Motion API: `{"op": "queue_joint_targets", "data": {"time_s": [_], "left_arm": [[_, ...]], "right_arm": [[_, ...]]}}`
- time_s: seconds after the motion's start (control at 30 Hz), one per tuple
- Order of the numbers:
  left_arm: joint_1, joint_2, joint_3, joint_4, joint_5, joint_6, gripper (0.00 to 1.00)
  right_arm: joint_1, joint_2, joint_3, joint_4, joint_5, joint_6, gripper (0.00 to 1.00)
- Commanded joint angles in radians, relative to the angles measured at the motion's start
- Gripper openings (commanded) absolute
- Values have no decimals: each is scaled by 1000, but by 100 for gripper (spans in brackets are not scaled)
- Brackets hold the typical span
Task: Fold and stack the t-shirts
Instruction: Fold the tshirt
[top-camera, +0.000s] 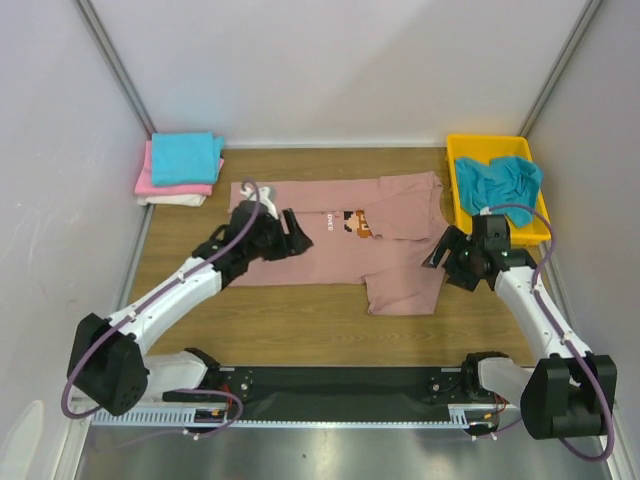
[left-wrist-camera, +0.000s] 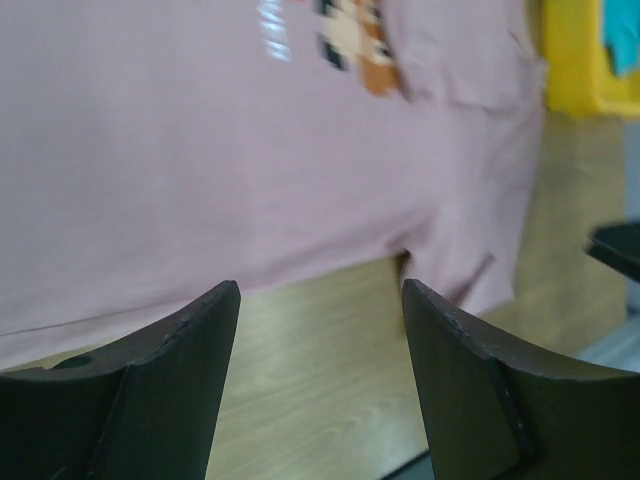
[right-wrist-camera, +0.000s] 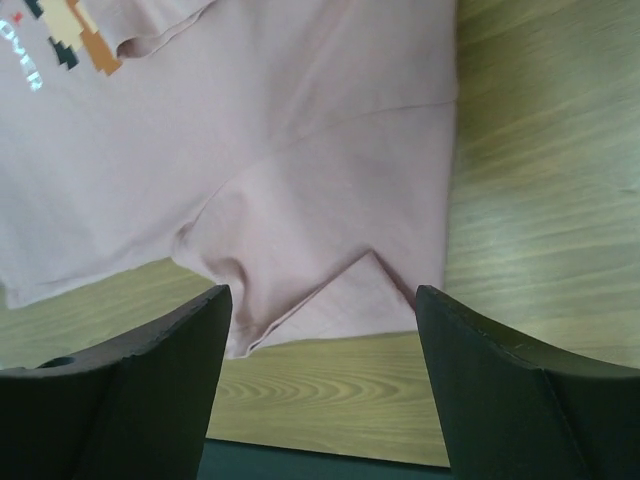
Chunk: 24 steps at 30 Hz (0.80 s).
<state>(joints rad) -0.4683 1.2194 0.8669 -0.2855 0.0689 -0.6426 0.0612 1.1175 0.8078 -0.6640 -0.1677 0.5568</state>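
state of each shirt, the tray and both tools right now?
Dusty-pink cloth t-shirt with pixel print: spread flat on wooden table, print up, unheld.
Stack of folded cloth t-shirts: far left, teal atop bright pink and white.
Crumpled teal cloth t-shirt: unfolded, in yellow plastic tray.
Left tool: open, empty.
Right tool: open, empty.

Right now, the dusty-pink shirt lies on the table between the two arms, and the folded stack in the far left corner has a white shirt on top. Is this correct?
Not quite. The top external view shows the turquoise shirt on top; the white shirt is at the bottom. The rest is right.
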Motion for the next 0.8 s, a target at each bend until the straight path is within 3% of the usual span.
{"op": "queue_joint_targets", "data": {"time_s": [0.0, 0.23, 0.33, 0.67, 0.77], "left_arm": [[-127, -2, -9, 163, 12, -58, 72], [-343, 216, 41, 396, 5, -86, 71], [-426, 327, 104, 381, -20, -112, 69], [-532, 396, 119, 425, -66, -146, 68], [-541, 408, 124, 428, -64, -146, 67]], "right_arm": [[-1, -30, -65, 177, -99, 49, 80], [45, 36, -185, 383, -174, 52, 80], [55, 57, -206, 392, -156, 26, 79], [60, 96, -298, 477, -167, 6, 69], [61, 97, -321, 492, -187, 6, 61]]}}
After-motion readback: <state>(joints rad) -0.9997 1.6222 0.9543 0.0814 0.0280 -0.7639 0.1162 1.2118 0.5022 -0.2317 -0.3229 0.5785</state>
